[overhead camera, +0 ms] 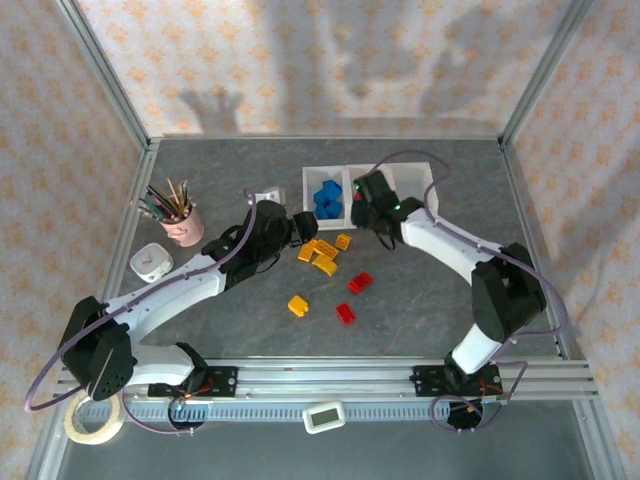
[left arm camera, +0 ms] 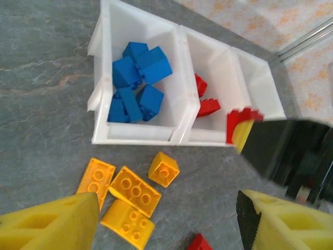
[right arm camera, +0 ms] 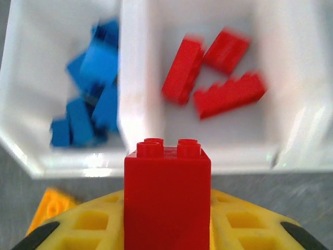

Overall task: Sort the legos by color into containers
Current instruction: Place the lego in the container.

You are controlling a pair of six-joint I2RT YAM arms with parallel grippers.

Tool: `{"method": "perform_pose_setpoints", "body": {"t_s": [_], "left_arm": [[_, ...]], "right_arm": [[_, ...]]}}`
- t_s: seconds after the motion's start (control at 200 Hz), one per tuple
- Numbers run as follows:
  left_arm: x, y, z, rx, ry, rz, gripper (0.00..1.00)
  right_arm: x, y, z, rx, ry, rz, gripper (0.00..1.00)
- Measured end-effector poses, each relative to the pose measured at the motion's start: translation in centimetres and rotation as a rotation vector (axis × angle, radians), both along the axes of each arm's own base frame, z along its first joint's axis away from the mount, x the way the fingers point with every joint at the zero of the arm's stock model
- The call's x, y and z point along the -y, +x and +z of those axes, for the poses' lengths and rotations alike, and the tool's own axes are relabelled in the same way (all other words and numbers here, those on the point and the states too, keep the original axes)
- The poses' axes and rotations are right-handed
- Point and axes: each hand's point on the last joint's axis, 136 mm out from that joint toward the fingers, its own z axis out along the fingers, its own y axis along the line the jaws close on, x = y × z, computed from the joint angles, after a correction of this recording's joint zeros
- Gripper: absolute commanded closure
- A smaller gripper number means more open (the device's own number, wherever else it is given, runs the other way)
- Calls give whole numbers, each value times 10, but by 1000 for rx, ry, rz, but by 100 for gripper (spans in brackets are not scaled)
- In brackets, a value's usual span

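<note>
Grip | right tool (right arm camera: 166,232) clamped on red brick (right arm camera: 167,192) | left tool (left arm camera: 166,226) spread

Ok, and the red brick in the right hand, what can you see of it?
The red brick is a blocky, smooth plastic piece with round studs showing on its far end. The right hand is shut on it, yellow fingers pressing its two sides, studs pointing toward the tray. It hangs at the near wall of the middle compartment, which holds three red bricks. Nothing but the fingers is seen touching it.
</note>
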Motion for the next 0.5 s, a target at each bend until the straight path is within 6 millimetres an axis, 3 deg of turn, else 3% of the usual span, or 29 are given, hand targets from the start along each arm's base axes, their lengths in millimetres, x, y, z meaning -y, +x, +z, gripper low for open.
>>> {"method": "perform_pose_setpoints", "body": {"t_s": [0.13, 0.265, 0.395, 0.5], "left_arm": [[6, 13, 5, 8, -8, 5, 28], [8, 23, 7, 13, -11, 17, 28], [7, 26, 11, 21, -16, 22, 28], [7, 26, 11, 22, -18, 22, 28]], "right_arm": [[14, 47, 12, 50, -25, -62, 54], [13, 84, -5, 44, -70, -80, 40], [15, 88, -20, 9, -102, -77, 35], [15, 80, -12, 14, -87, -69, 34]]}}
